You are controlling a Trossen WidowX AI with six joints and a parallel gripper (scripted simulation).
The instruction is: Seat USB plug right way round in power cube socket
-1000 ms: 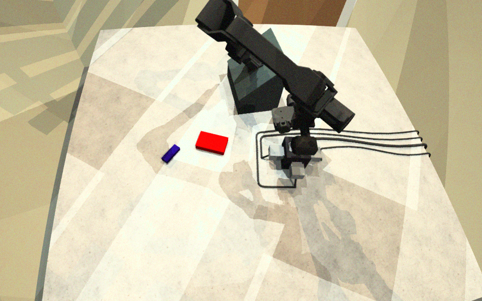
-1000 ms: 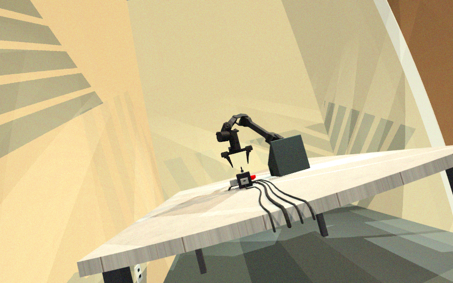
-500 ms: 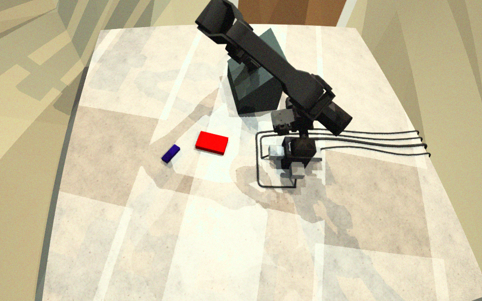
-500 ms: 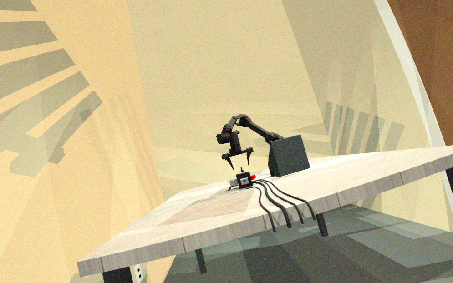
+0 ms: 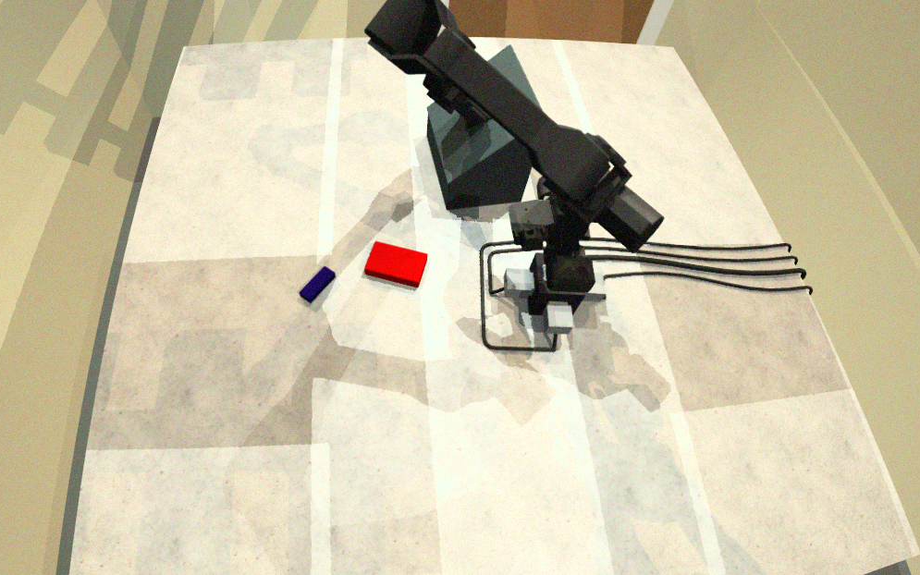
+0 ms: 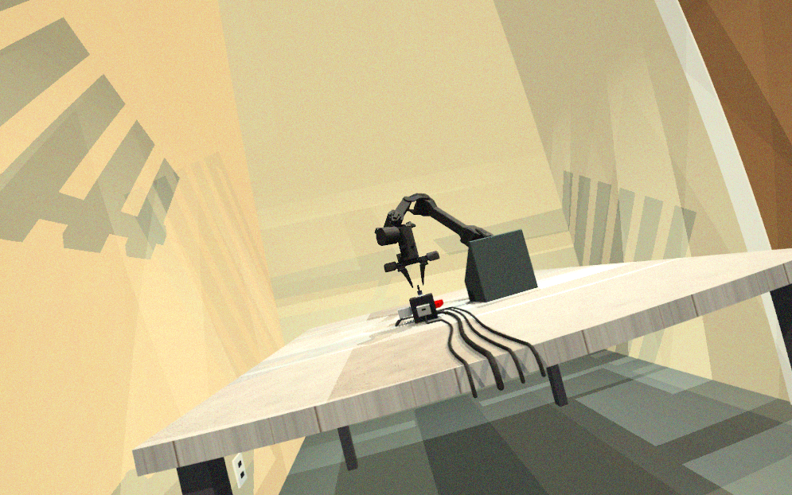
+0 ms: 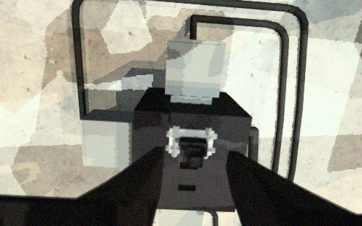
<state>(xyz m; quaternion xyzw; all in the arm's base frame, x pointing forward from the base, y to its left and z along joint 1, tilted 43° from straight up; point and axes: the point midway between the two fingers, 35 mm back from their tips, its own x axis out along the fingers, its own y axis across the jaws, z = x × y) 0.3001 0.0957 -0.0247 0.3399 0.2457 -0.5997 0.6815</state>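
The black power cube (image 5: pixel 537 298) (image 6: pixel 413 312) (image 7: pixel 214 197) stands on the table. The dark USB plug (image 6: pixel 419 292) (image 7: pixel 193 150) stands up from its top, inside a silver bracket-like outline (image 7: pixel 192 133) in the wrist view. Which way round the plug sits cannot be told. My gripper (image 6: pixel 417 286) (image 7: pixel 195 157) points down over the cube with its fingers partly open, one on each side of the plug. In the wrist view a gap shows between each finger and the plug. In the top view the arm hides the plug and the fingertips.
Pale plug blocks (image 5: pixel 518 280) (image 5: pixel 558 317) (image 7: pixel 195 69) (image 7: pixel 106 143) stick out from the cube's sides. Black cables (image 5: pixel 699 268) (image 6: pixel 491 356) run to the table edge. A red box (image 5: pixel 396 264) (image 6: pixel 438 302) and a small dark-blue block (image 5: pixel 317 284) lie to the left in the top view.
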